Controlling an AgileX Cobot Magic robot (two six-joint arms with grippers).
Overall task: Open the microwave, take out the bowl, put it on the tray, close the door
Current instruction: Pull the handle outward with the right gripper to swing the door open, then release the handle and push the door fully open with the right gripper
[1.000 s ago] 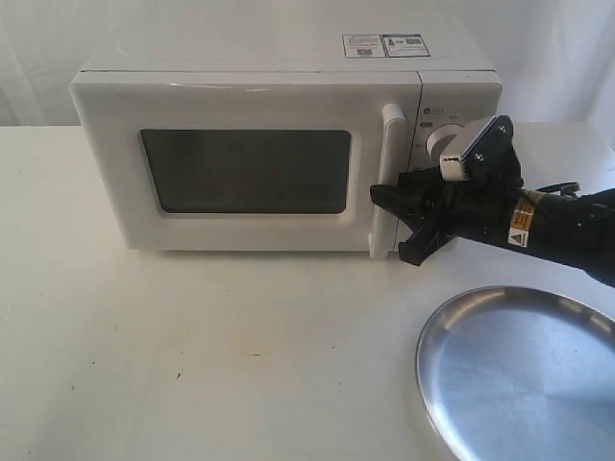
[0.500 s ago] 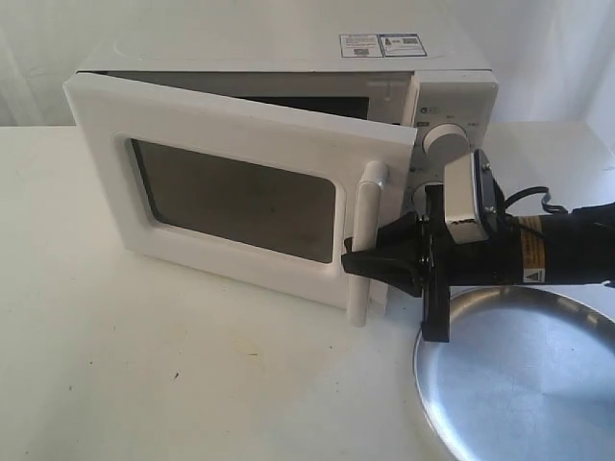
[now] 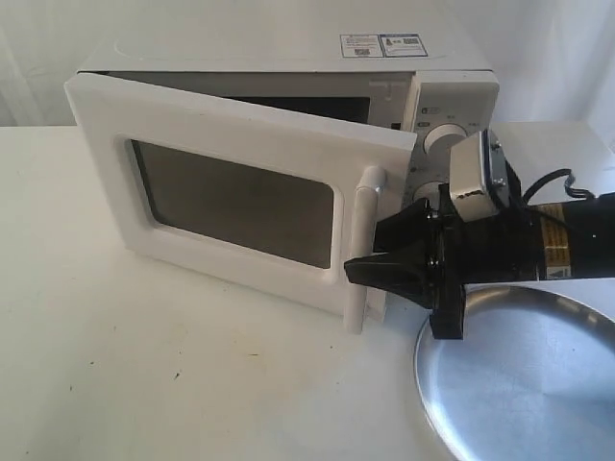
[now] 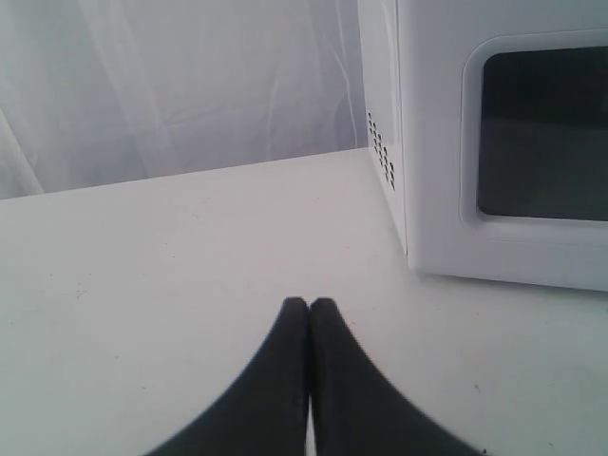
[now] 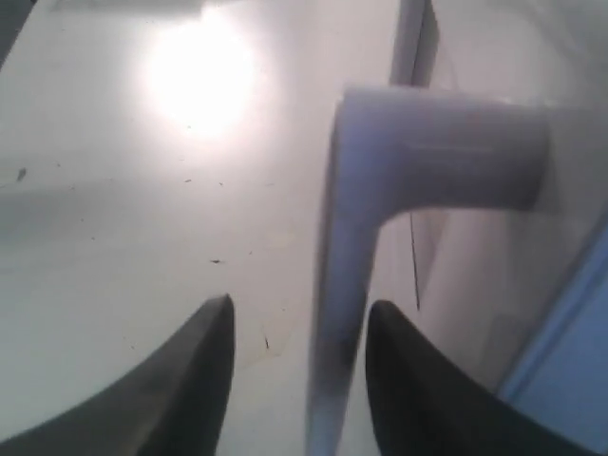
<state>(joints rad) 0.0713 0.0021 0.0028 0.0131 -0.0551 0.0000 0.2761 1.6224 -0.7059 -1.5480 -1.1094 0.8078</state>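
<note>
The white microwave point(image 3: 452, 91) stands at the back of the table. Its door point(image 3: 240, 134) hangs partly open, swung out toward the front. My right gripper point(image 3: 359, 271) is open, its fingers straddling the lower part of the vertical white handle point(image 3: 363, 245) with a gap on each side; the right wrist view shows the handle bar point(image 5: 347, 285) between the two fingers point(image 5: 190, 380). The bowl is hidden behind the door. The silver tray point(image 3: 538, 384) lies at the front right, under my right arm. My left gripper point(image 4: 309, 306) is shut on nothing, high over the table beside the microwave point(image 4: 427, 142).
The two round knobs point(image 3: 440, 139) sit just behind my right wrist. A black cable point(image 3: 553, 181) runs behind the right arm. A white curtain backs the table. The left arm does not appear in the exterior view.
The door swung from closed to partly open, pulled by the handle. In the last half second the door barely moved, while my right wrist rolled and shifted slightly.
</note>
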